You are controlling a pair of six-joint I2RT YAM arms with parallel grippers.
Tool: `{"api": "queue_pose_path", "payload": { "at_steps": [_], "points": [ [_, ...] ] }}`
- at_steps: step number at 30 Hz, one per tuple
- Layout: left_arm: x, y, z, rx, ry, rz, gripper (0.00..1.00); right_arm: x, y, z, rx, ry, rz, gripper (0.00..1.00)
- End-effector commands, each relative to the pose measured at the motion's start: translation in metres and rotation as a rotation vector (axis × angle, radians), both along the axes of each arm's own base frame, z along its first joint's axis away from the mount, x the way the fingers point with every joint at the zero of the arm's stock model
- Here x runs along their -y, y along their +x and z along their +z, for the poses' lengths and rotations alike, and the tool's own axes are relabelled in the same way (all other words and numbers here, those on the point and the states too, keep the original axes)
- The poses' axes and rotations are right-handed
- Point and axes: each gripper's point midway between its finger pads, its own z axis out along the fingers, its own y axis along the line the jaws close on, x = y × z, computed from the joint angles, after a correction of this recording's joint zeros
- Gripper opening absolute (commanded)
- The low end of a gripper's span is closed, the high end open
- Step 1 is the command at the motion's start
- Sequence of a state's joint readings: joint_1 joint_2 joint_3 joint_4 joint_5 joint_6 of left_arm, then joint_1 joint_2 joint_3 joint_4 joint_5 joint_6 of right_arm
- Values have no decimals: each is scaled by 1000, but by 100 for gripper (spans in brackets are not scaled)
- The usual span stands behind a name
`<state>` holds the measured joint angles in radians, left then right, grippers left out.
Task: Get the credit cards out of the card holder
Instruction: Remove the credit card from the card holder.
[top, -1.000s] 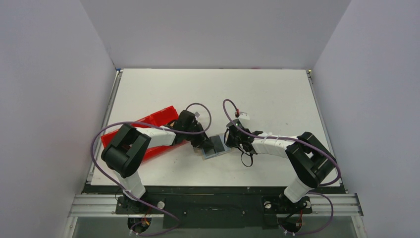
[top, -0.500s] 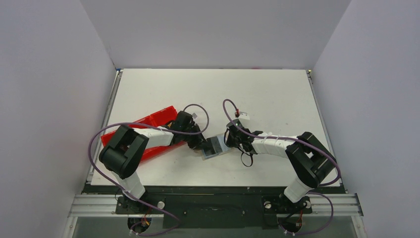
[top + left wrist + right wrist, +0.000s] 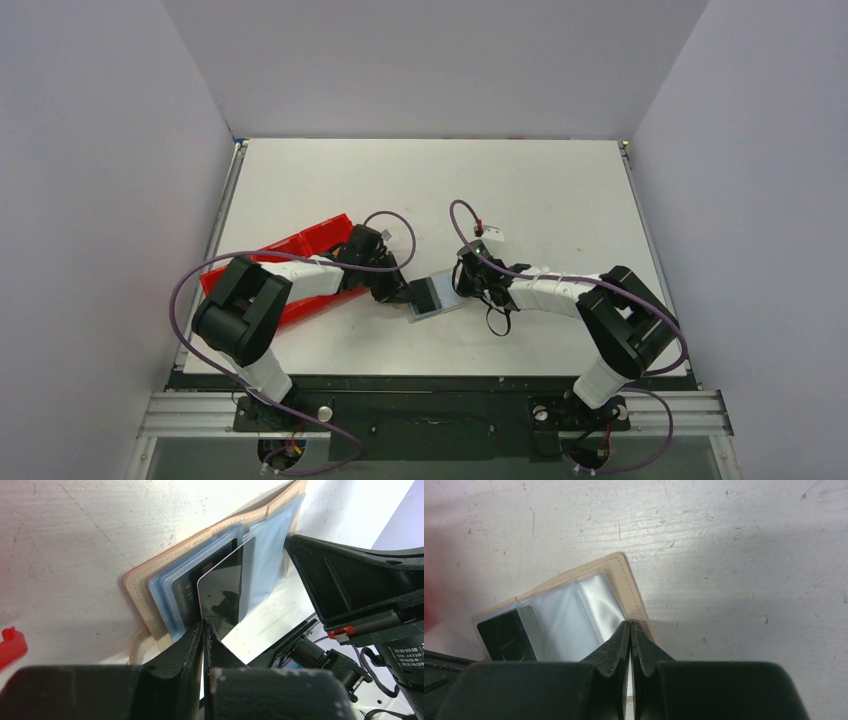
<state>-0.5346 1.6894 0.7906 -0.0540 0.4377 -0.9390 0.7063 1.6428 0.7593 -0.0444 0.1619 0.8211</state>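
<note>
The card holder [image 3: 438, 297] lies open on the table between the two arms: a tan stitched cover [image 3: 137, 587] with clear bluish plastic sleeves. My left gripper [image 3: 205, 627] is shut on the edge of a dark glossy credit card [image 3: 222, 597], which stands partly drawn out of the sleeves. Another dark card [image 3: 182, 592] stays inside a sleeve. My right gripper [image 3: 630, 625] is shut, its tips pinching the holder's tan edge [image 3: 624, 575]. The right wrist view shows the dark card [image 3: 506, 637] at the holder's far end.
A red tray [image 3: 300, 245] lies just behind my left arm, near the table's left edge. The right arm's black body [image 3: 360, 580] sits close on the far side of the holder. Purple cables loop above both wrists.
My left gripper has drawn back to the left, toward the red tray, with the card pinched in it. The right arm and the holder have held still.
</note>
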Motion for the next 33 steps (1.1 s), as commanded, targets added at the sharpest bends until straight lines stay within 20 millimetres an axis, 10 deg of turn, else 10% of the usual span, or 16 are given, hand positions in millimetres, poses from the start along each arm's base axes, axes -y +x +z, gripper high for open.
{"api": "queue_pose_path", "payload": {
  "at_steps": [1, 33],
  "points": [
    [-3, 2, 13, 52, 2, -18, 0, 56, -52, -66, -235, -226, -6, 0],
    [-6, -8, 55, 160, 61, -97, 0, 94, -51, -53, -197, -221, -127, 0]
  ]
}}
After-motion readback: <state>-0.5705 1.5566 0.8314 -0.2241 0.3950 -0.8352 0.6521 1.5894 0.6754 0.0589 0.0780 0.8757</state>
